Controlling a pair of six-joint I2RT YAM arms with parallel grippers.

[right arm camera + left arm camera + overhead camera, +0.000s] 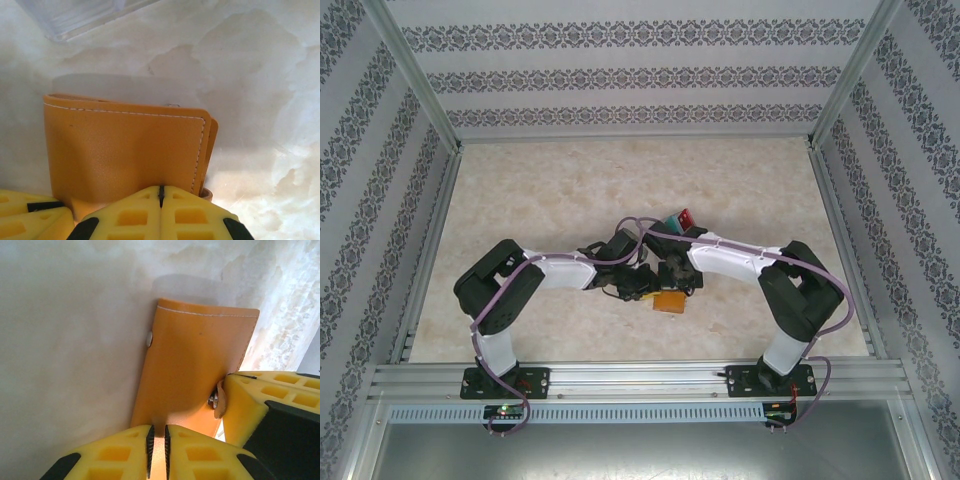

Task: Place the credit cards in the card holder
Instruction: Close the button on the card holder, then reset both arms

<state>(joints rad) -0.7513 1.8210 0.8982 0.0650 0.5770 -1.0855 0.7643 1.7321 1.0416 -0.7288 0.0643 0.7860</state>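
left claw (157, 442) and right claw (161, 196) both grip the folded card holder (670, 301) mid-width on the worktop (570, 190), toward its near edge, with the credit cards (678, 220) just beyond, nearer the right arm (740, 262).

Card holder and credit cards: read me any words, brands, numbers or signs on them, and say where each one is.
None can be read.
The card holder is plain orange with white stitching, and no logo shows on it.
The credit cards in the top view are too small to read.
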